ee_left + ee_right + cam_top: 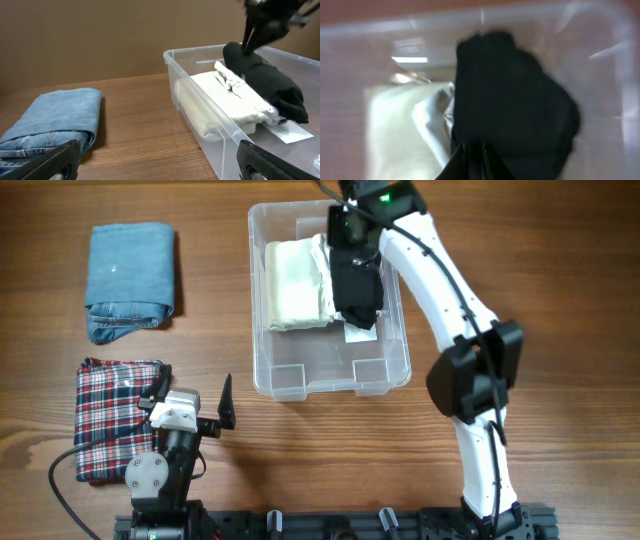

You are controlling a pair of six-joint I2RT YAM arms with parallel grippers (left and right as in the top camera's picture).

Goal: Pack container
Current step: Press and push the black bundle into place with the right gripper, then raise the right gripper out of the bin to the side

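Right hand pinches garment inside container

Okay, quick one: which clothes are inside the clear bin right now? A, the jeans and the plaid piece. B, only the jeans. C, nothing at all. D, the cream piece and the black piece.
D: the cream garment and the black garment are inside the container, while the folded jeans and the plaid cloth lie outside it on the table.
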